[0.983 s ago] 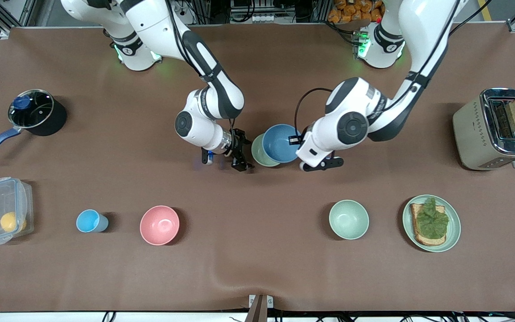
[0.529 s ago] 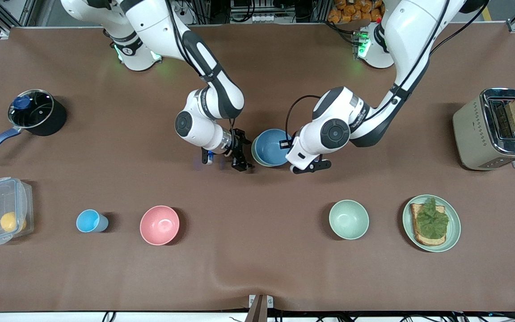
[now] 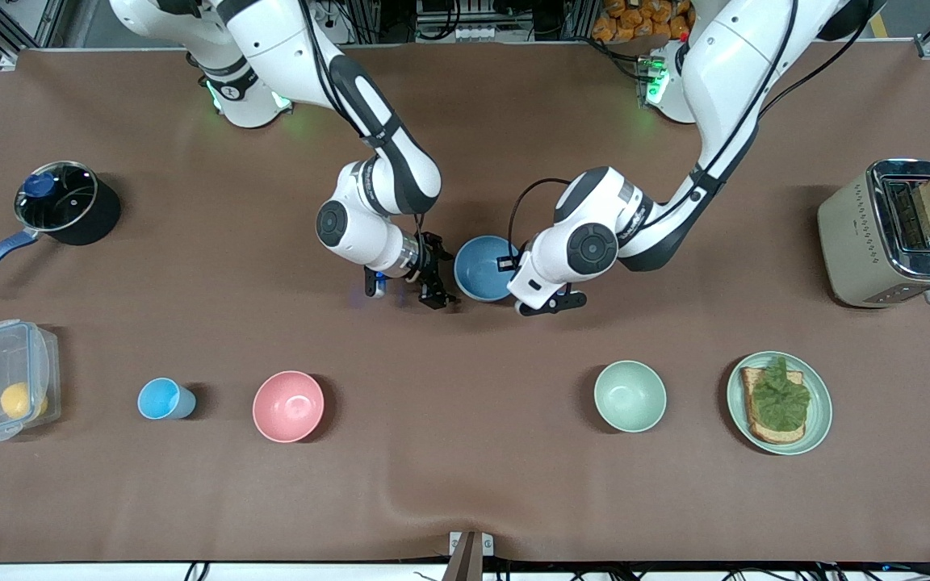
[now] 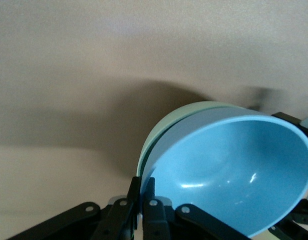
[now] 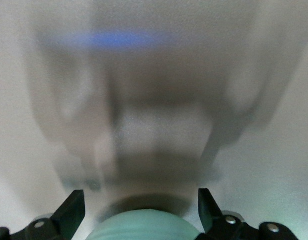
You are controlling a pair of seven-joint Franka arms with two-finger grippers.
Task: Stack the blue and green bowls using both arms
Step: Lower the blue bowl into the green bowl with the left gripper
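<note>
Found the left arm stretched out from its base and folded back at the elbow, its round wrist joint low over the middle of the table (image 3: 465, 484). Found the left gripper (image 3: 504, 265) at the end of that wrist, its two black fingers (image 4: 150, 197) pinched tight on the rim of the blue bowl (image 3: 481, 278), at the edge toward the left arm's end of the table. Saw the blue bowl mouth-up, slightly tilted in the left wrist view, and over the green bowl (image 4: 193, 111), which showed there only as a thin crescent of rim and wall under the blue one; could not tell whether the blue bowl was fully seated in it. Placed both bowls mid-table, between the two wrists, farther from the front camera than the pink bowl (image 3: 288, 406) and the pale mint bowl (image 3: 630, 395). Found the right arm sloped down from its base toward the table's middle, wrist bent so that the tool pointed mostly down and sat low, beside the bowls. Found the right gripper (image 3: 437, 273) just beside the stack, jaws spread wide, with the green bowl's rounded wall between the fingertips in the right wrist view. Saw no firm contact there.
</note>
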